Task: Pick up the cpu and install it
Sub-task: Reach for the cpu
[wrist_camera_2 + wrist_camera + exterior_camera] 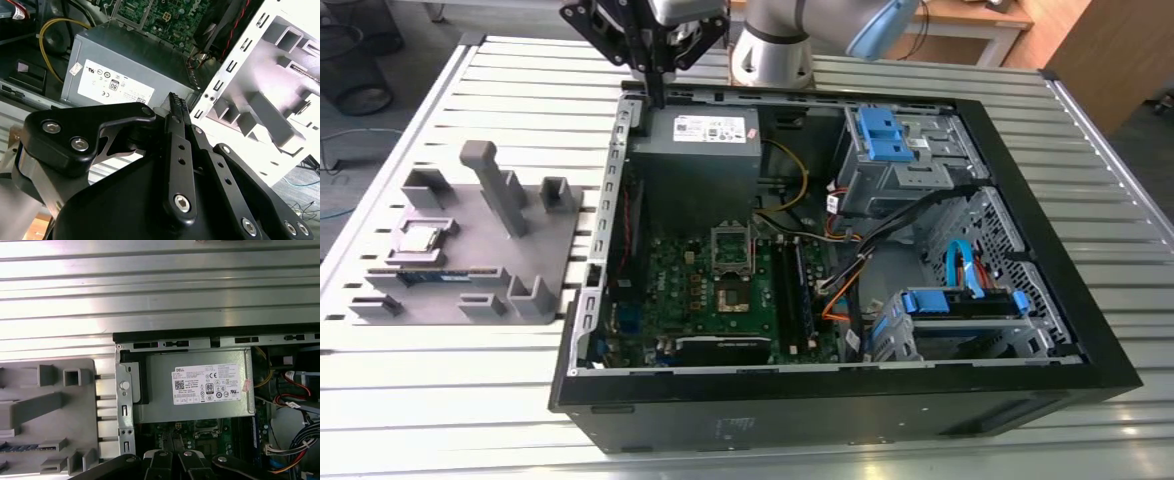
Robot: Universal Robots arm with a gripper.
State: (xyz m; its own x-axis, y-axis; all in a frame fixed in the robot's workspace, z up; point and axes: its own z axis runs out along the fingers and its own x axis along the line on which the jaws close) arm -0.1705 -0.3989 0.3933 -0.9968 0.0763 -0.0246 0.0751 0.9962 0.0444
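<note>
Arm comes in from the far side, its pincer (654, 97) pointing straight down over the far corner of the open computer case (854, 412), at the edge of the grey sheet-metal power supply (694, 160). Fingers (173, 132) pressed together with nothing between them; black angular links with bolted joints.

The cpu (424, 238), a flat silvery square, lies in the grey moulded holder (534, 245) on the slatted aluminium desk (454, 400). It sits on the exterior view's left, well apart from the pincer. Green motherboard (680, 290) lies flat inside the case.
</note>
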